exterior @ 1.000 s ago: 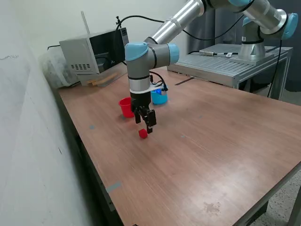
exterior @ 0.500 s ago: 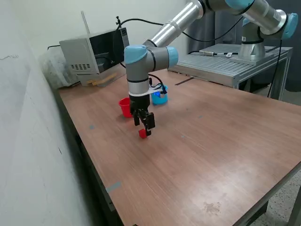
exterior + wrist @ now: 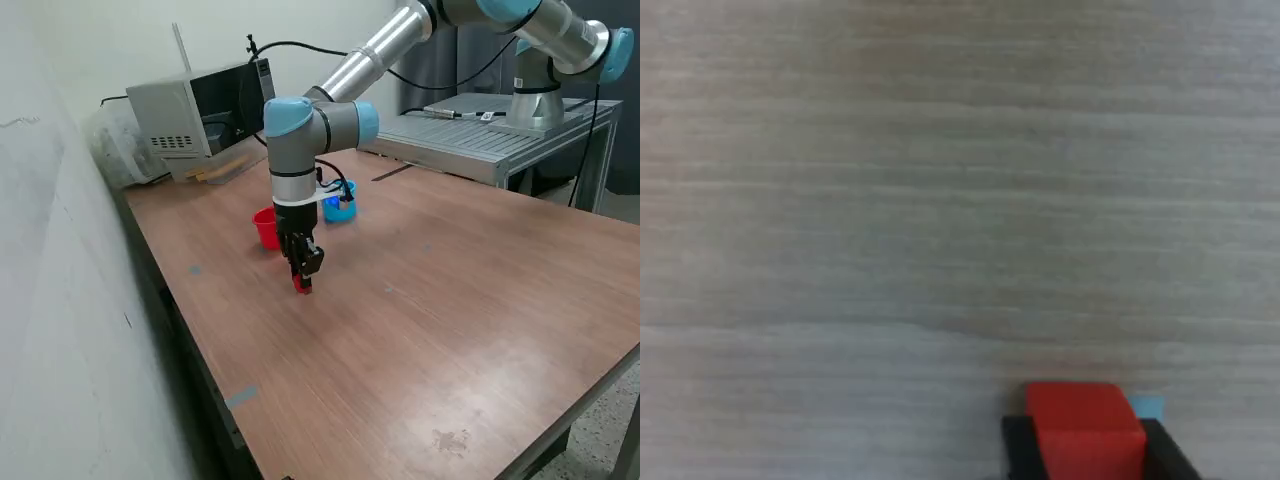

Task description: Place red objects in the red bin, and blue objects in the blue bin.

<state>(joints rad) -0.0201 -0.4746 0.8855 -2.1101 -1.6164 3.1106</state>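
Down on the wooden table (image 3: 420, 300) sits a small red cube (image 3: 303, 285), and the gripper (image 3: 304, 280) is right on it. In the wrist view the red cube (image 3: 1083, 432) fills the gap between two black fingers (image 3: 1018, 450), one pressed to each side, so the jaws stand narrowed to the cube's width and grip it. The cube's lower part is cut off by the edge of that picture, and a sliver of light blue peeks out behind it; what that is, I cannot tell. Whether the cube rests on the wood or sits just above it is hard to make out in either view.

In the exterior view the arm (image 3: 295, 150) covers much of what stands behind. The red cup (image 3: 265, 226) shows only partly, close beside the gripper toward the exterior view's left. The light blue cup (image 3: 340, 206) is half masked by the wrist and a black cable, a bit farther back toward the exterior view's right. What lies inside either cup is hidden.

At the table's back corner stands a grey box (image 3: 195, 110) with a dark front.
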